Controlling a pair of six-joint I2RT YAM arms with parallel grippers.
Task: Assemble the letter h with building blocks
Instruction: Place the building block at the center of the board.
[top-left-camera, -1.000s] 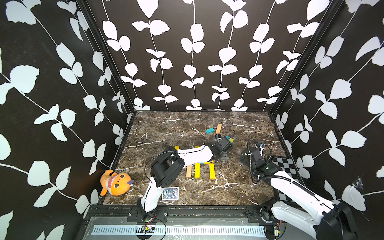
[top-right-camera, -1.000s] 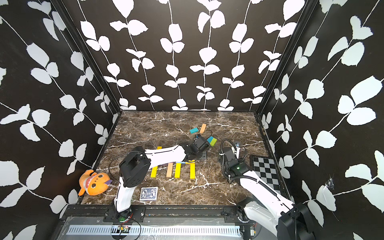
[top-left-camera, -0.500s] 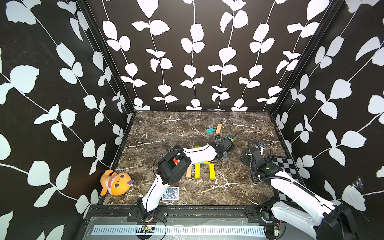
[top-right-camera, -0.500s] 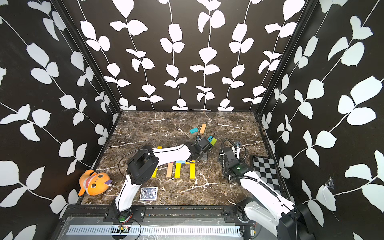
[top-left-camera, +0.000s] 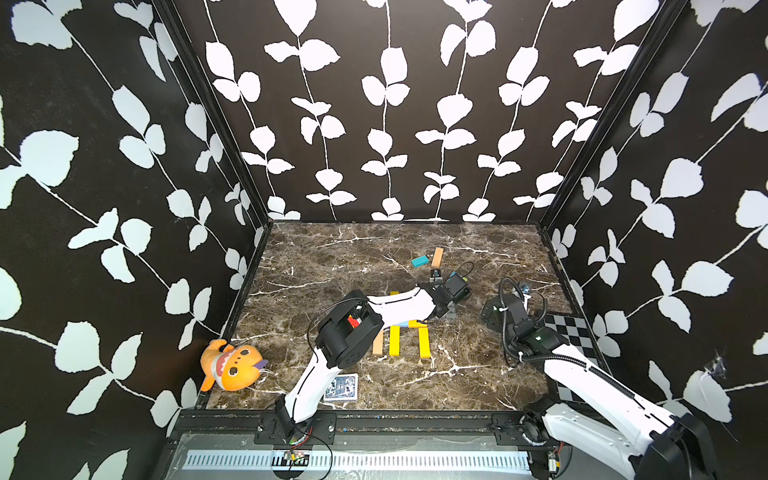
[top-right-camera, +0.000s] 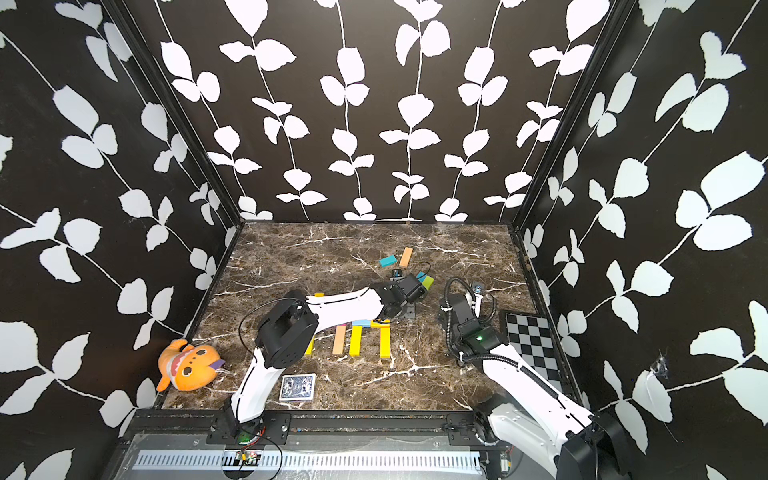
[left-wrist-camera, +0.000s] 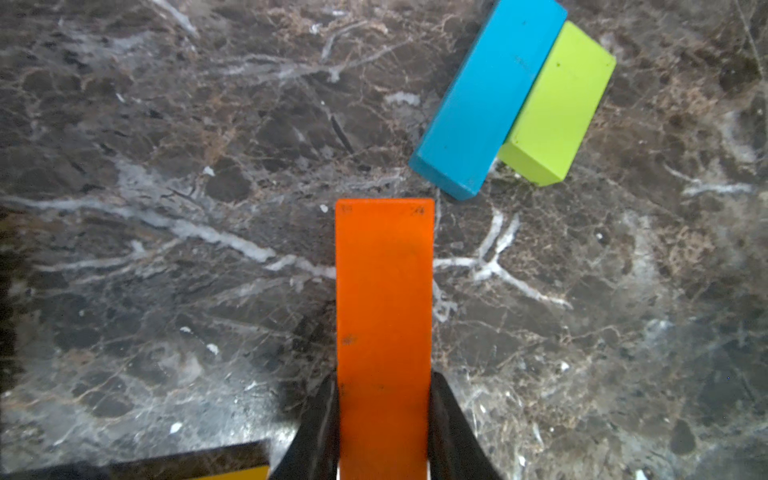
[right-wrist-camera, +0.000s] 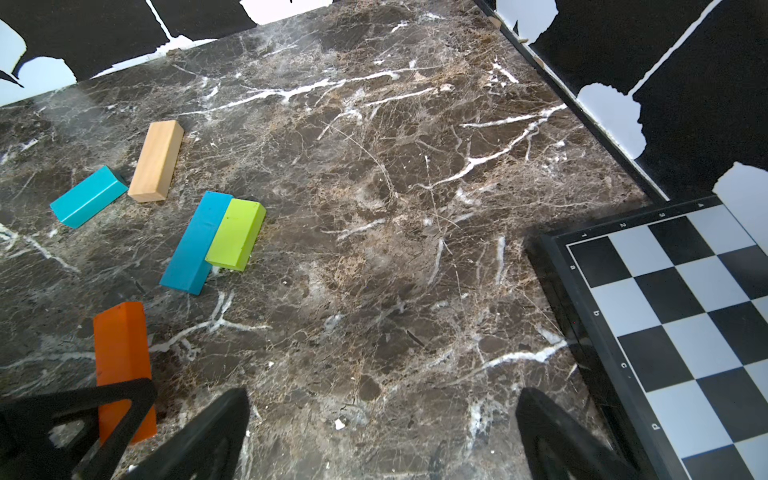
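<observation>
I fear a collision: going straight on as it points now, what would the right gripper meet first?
Likely only bare table: from the right gripper, the line passes between blocks and chessboard.

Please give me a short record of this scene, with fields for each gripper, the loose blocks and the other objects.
left gripper: shut on the orange block
right gripper: open, holding nothing
blue block: long side against the green block
teal block: next to the tan block, toward the back wall
yellow blocks: lying parallel, toward the front
other objects: chessboard, playing card, plush toy
</observation>
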